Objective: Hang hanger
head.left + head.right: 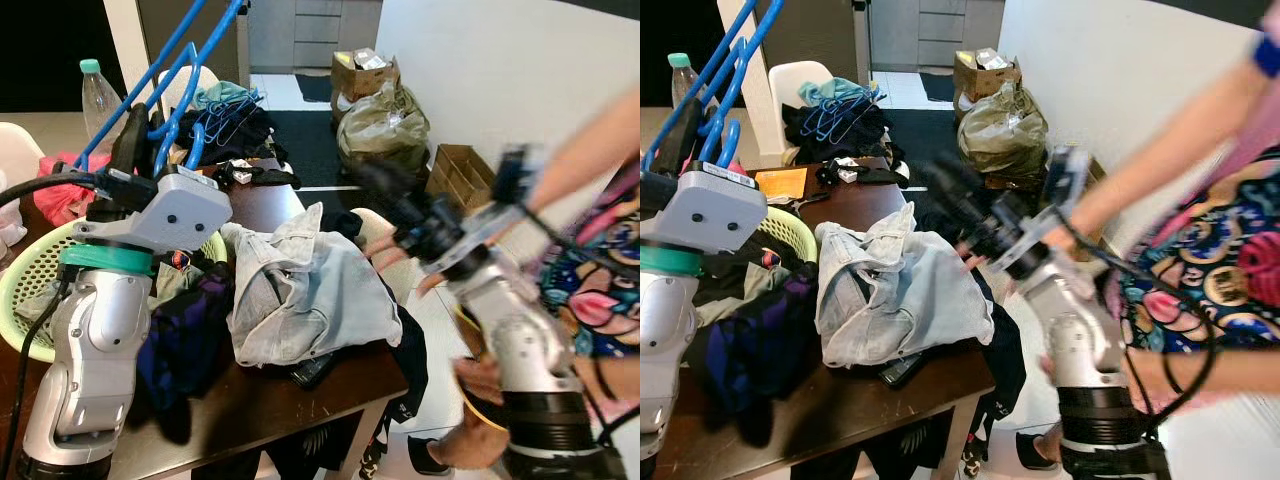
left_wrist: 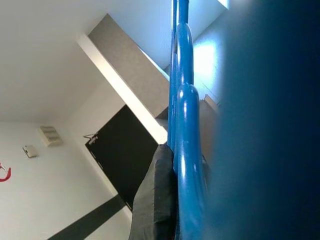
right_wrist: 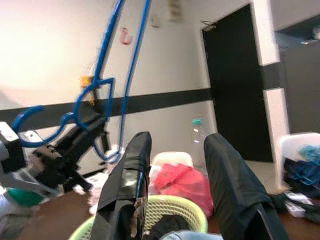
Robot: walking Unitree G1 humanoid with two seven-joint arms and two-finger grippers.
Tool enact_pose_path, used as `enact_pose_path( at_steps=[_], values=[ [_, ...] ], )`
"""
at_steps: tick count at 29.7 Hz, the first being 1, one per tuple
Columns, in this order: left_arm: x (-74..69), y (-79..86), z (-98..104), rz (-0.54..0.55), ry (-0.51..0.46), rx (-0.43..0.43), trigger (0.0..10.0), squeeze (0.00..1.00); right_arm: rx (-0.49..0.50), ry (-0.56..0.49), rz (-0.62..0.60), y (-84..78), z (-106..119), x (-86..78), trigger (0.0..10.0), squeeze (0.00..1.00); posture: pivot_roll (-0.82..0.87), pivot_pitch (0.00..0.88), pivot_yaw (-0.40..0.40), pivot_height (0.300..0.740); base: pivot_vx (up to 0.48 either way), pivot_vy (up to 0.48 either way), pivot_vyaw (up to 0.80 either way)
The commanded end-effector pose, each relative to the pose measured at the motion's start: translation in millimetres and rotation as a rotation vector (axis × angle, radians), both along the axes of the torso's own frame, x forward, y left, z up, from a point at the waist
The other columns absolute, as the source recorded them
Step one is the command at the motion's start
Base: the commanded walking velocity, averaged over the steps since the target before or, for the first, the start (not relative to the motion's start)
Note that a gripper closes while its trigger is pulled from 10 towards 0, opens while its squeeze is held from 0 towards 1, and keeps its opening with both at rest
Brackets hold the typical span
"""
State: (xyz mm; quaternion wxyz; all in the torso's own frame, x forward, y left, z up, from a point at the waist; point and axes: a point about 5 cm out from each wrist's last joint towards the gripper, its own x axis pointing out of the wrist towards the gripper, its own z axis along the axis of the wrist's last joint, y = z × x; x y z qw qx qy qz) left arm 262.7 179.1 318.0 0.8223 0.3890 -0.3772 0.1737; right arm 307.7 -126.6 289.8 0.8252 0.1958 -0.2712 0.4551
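My left gripper (image 1: 140, 140) is raised over the left side of the table, shut on a blue plastic hanger (image 1: 190, 60) that slants up past the top of the picture. In the left wrist view the blue hanger (image 2: 182, 150) lies pressed against a black finger (image 2: 157, 200). My right gripper (image 1: 378, 182), blurred, reaches out over the table's right side; the right wrist view shows the right gripper (image 3: 175, 142) open with nothing between its fingers. That view looks across at the hanger (image 3: 107, 85) and the left gripper (image 3: 75, 142). A person (image 1: 590, 250) stands close at the right, hands behind my right arm.
The brown table (image 1: 300, 390) holds a pale denim garment (image 1: 300, 290), dark clothes and a green basket (image 1: 30, 270). A bottle (image 1: 97, 95) and a chair with several blue hangers (image 1: 225, 115) stand behind. Cardboard boxes (image 1: 455, 170) and a bag (image 1: 380, 125) line the right wall.
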Motion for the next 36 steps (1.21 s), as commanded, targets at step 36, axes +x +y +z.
enact_pose_path(
  at_steps=[36],
  values=[
    [-3.4, -2.4, -30, -0.140, 0.283, -0.275, 10.0, 0.00, -0.028, 0.140, -0.385, 64.6, -49, -13.8, 10.0, 0.00, 0.11, 0.063, 0.012, 0.740, 0.000, 0.000, 0.00]
  ],
)
